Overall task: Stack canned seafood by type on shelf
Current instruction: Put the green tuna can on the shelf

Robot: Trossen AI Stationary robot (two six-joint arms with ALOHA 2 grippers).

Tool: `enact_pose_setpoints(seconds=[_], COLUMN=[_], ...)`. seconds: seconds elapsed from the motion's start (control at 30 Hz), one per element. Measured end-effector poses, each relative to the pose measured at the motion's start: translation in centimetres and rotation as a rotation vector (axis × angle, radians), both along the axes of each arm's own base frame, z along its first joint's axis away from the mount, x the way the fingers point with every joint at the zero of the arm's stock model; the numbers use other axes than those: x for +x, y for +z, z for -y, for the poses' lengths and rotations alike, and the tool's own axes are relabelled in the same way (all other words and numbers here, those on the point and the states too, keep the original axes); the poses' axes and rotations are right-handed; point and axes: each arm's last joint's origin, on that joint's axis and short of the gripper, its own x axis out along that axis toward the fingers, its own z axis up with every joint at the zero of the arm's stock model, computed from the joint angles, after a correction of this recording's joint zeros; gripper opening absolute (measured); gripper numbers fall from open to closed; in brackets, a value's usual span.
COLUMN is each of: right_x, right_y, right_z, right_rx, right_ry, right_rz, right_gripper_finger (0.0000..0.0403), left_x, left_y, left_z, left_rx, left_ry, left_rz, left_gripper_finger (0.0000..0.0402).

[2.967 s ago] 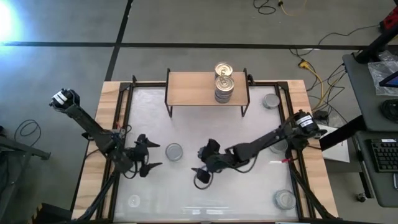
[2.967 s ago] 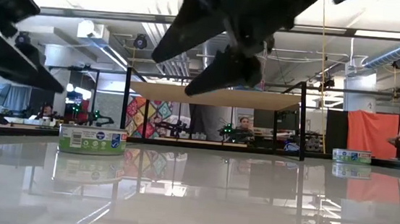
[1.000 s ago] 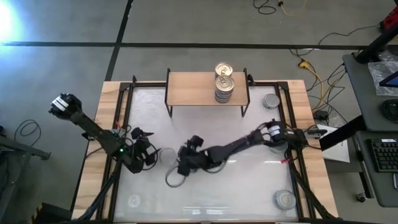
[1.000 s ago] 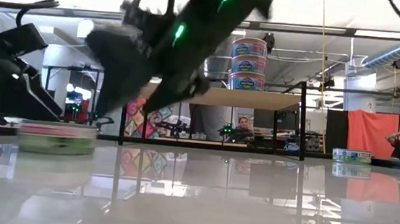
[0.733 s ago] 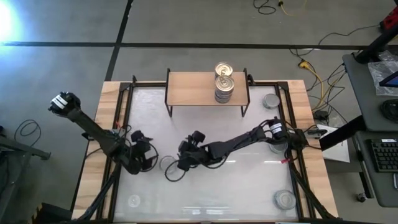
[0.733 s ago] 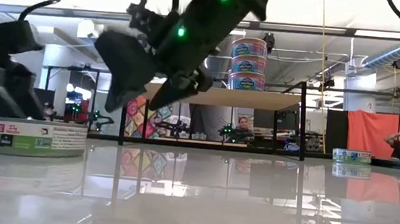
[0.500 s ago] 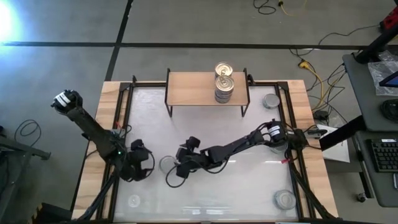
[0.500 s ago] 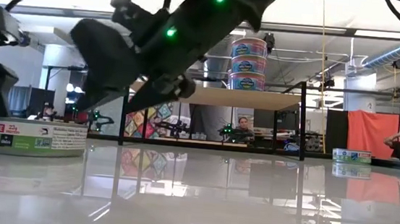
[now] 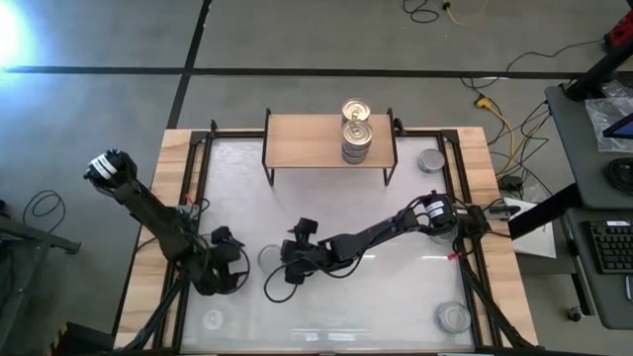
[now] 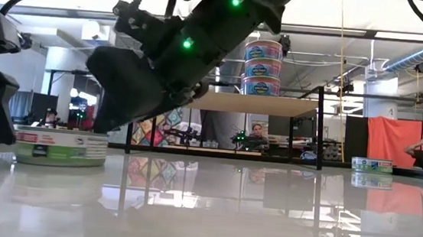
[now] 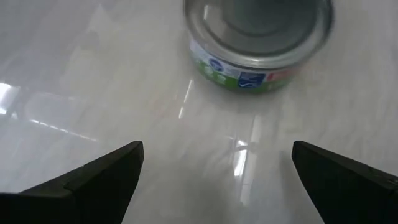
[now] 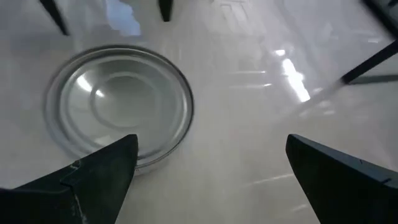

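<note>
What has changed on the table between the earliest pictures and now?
The right gripper has swung left across the table to the tin, fingers open beside it. The left gripper has slid back toward the near edge, also open. Neither holds anything. The tin has shifted slightly. The stack on the shelf and the other tins stayed put.

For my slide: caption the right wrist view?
Open right gripper hovering beside a silver-topped tin on the white table.

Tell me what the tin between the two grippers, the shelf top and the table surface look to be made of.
The tin: metal, going by its shiny silver-grey ringed top, with what seems a printed green and white paper label round the side. The shelf top: light wood or wood-look board, matt, on thin black legs that look like metal. The table surface: glossy white, perhaps laminate or acrylic; it mirrors the room.
</note>
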Motion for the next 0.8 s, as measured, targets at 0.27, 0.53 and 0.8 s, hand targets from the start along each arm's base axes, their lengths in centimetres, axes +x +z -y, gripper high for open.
enact_pose_setpoints(seconds=[0.27,0.53,0.8], right_x=[-0.7,-2.5,-2.3], right_y=[3.2,3.4,0.8], right_z=[-1.0,-2.8,-2.4], right_rx=[-0.041,0.039,0.08], right_ry=[0.065,0.051,0.024], right_rz=[0.037,-0.047,-0.102], right_gripper_finger=[0.04,0.04,0.04], left_x=[0.3,0.4,1.0], left_y=[-0.4,-0.9,-0.3], left_z=[0.4,0.5,0.1], left_rx=[0.035,0.09,0.184], left_ry=[-0.023,-0.06,-0.196], left_rz=[-0.031,-0.042,-0.042], left_gripper_finger=[0.0396,0.0396,0.0396])
